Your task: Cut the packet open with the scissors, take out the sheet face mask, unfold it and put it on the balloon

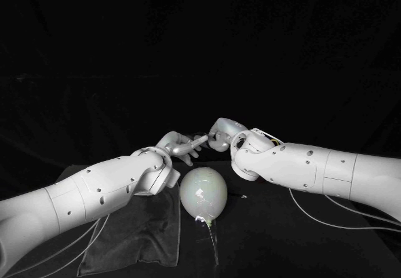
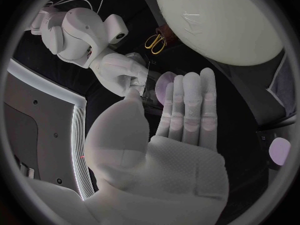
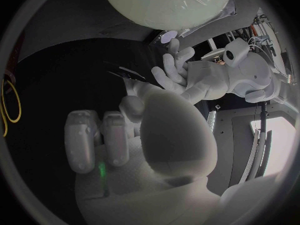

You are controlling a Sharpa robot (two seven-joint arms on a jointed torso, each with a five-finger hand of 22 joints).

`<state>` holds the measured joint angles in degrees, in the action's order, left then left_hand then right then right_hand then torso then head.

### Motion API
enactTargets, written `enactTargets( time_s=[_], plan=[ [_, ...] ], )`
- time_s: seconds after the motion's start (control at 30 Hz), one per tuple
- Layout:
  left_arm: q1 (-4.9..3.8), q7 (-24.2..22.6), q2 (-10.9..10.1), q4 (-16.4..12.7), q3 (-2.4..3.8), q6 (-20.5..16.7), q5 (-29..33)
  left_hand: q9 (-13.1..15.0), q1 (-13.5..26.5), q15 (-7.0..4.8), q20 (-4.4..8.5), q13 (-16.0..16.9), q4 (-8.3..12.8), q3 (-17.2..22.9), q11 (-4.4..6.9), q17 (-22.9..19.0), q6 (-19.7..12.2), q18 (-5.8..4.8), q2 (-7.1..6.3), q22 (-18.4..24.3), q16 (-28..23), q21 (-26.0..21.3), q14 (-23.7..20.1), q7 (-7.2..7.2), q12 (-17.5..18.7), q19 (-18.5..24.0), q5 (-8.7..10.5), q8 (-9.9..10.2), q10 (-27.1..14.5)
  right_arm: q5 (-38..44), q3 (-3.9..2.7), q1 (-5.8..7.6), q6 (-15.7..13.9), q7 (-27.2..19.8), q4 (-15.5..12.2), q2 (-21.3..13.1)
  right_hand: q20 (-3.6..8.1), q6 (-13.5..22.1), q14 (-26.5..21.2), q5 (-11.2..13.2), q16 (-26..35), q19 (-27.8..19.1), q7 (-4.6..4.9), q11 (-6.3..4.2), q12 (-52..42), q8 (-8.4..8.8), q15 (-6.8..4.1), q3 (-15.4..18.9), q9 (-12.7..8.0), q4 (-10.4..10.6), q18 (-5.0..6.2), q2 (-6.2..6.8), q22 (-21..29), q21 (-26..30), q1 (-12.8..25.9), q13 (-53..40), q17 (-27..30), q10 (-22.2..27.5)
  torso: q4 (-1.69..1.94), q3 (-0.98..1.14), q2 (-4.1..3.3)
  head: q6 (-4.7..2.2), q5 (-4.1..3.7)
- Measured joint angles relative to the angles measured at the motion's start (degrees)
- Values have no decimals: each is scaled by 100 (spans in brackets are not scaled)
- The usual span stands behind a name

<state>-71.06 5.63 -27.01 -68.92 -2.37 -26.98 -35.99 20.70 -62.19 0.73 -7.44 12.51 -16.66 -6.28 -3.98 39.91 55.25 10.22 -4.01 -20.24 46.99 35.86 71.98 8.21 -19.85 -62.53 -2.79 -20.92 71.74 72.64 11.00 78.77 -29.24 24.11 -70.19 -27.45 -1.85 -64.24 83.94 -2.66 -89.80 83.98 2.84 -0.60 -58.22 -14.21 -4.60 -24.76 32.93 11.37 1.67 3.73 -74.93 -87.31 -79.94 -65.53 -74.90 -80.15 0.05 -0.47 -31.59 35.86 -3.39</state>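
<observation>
A pale balloon lies on the black table, its knot toward me; it also appears in both wrist views. Just beyond it my left hand and right hand meet above the table. A dark packet sits between them: the left hand has its thumb and straight fingers around it, not yet closed, and the right hand grips its other end. In the right wrist view the packet is a dark strip running between my right hand and left hand. Yellow-handled scissors lie on the table near the balloon.
A dark grey sheet lies flat on the table under my left arm, reaching toward the front edge. A tiny pale scrap rests just right of the balloon. Cables trail under both arms.
</observation>
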Motion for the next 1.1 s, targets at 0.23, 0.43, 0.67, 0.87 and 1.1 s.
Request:
enactTargets(
  time_s=[0.23,0.43,0.67,0.87,1.1],
  plan=[
    [-1,220,84,5,-3,-57,-94,1213,357,-253,297,1639,-42,-24,243,2938,-374,-10,24,-1499,2933,1735,963,-262,-2193,-95,1,-1607,-448,207,-1,-7,5,54,4,50,0,19,0,1,0,-1,3,15,0,-1,1,-3,0,-3,0,0,3,0,0,-10,0,-15,3,-4,-1,29,4],
    [-1,326,105,-22,-3,-81,-173,2124,636,-328,325,3130,-41,39,337,3492,-879,-140,-199,-2642,3437,2801,1126,-377,-3858,-103,-7,-2680,-747,305,-2,-39,28,98,28,101,-1,23,-1,3,1,-1,5,15,0,-2,2,-9,0,-9,0,0,2,1,0,-13,-1,-15,4,-3,-2,52,16],
    [-1,403,120,-33,-2,-86,-260,2350,648,-338,314,3418,-40,102,328,3504,-934,-141,-333,-2913,3539,3042,1177,-389,-4169,-51,-7,-2945,-794,383,-1,-69,76,143,22,122,-1,43,-1,5,5,-2,6,37,0,-55,3,-23,0,-23,0,0,0,-19,0,-12,-5,8,4,-1,-2,71,18],
    [-2,478,151,-16,-1,-88,-323,2466,538,-359,323,3753,-33,173,412,3504,-890,-215,-146,-3325,3720,3337,1199,-433,-4472,-273,-7,-3103,-551,459,0,-72,82,168,-42,113,-9,40,-2,16,20,-11,2,37,-23,-62,3,-31,0,-31,0,0,-1,-39,0,-29,-5,8,-1,-1,1,73,21],
    [-7,581,159,6,-1,-76,-406,2572,0,-466,367,4091,-9,500,532,3504,-767,-278,0,-3800,3910,3682,1196,-556,-4761,-543,-7,-3247,-280,518,-1,-75,72,181,-92,94,20,40,0,0,0,2,-1,52,-45,-63,1,-39,0,-40,0,0,-1,-39,0,-40,-5,-8,-1,3,3,80,26]
  ],
)
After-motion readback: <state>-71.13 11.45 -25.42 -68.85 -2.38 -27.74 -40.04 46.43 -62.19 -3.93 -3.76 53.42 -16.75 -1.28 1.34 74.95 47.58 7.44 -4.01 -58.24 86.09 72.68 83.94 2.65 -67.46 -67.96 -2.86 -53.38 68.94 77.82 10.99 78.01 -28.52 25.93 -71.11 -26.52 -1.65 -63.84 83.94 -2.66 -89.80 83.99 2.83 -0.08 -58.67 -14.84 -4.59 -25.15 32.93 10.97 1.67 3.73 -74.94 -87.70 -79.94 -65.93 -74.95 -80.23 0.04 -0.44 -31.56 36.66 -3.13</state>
